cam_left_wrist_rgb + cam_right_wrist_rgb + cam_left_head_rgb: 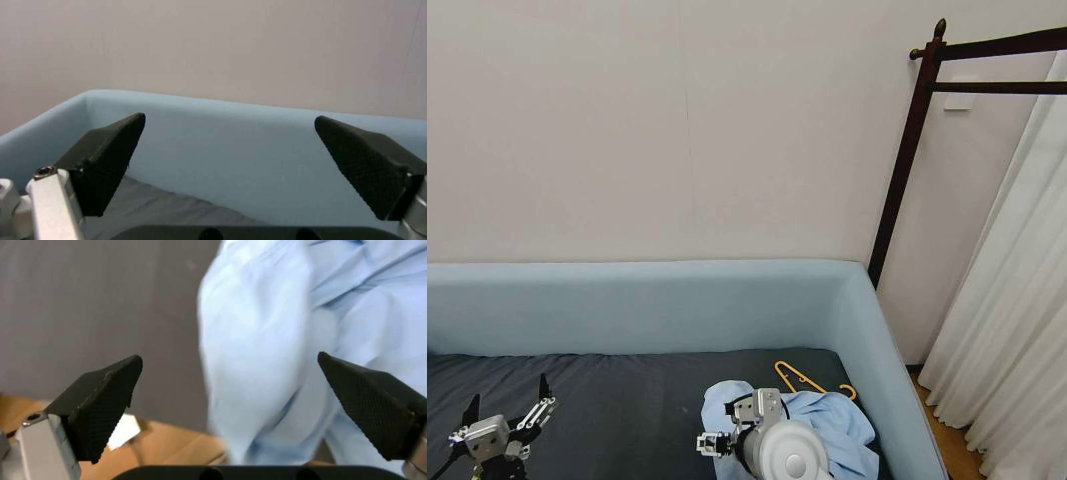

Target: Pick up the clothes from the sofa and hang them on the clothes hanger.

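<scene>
Nearby on the left, the left gripper hovers over the sofa seat, fingers spread wide and empty. The right gripper hangs over the blue clothes, fingers wide open, holding nothing. The clothes lie heaped at the seat's near right, with an orange hanger just behind. The rack stands far right.

No lettering, label, brand or number is legible on the pale blue padded sofa or crumpled light-blue garment.
</scene>
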